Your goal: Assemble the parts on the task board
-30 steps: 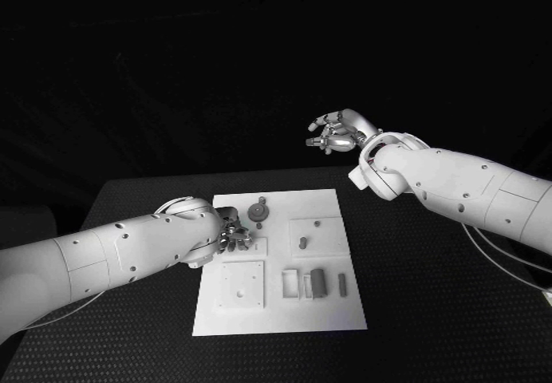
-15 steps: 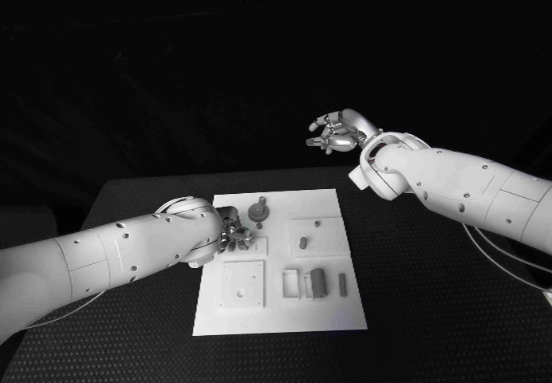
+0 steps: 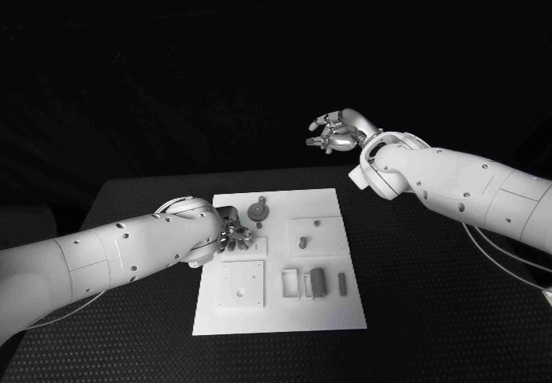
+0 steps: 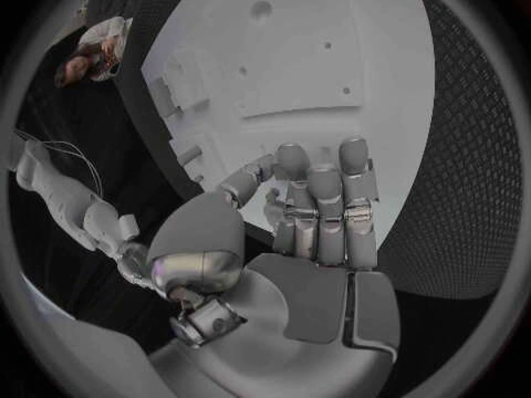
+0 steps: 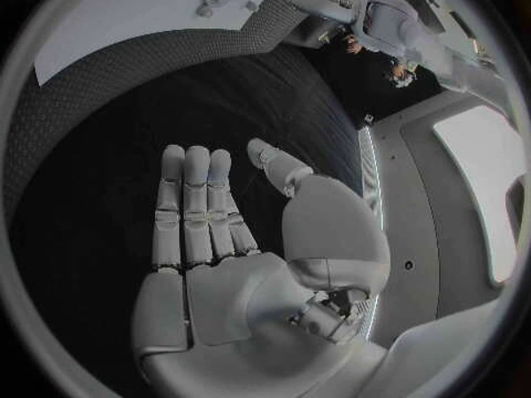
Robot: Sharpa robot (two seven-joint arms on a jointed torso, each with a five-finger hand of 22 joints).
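On the black worktop (image 3: 138, 335) your white task board (image 3: 281, 315) lies centred; your left robot hand (image 3: 234, 234) rests fingers-down at its left edge, holding nothing visible, while your right robot hand (image 3: 335, 133) hovers spread, well apart, empty.

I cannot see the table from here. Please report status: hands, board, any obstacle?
Left hand low over the task board, holding nothing visible. Right hand raised beyond the table's far edge, open, empty. Grey parts lie on the board. No obstacle visible.

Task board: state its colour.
White; the task board shows best in the head view.
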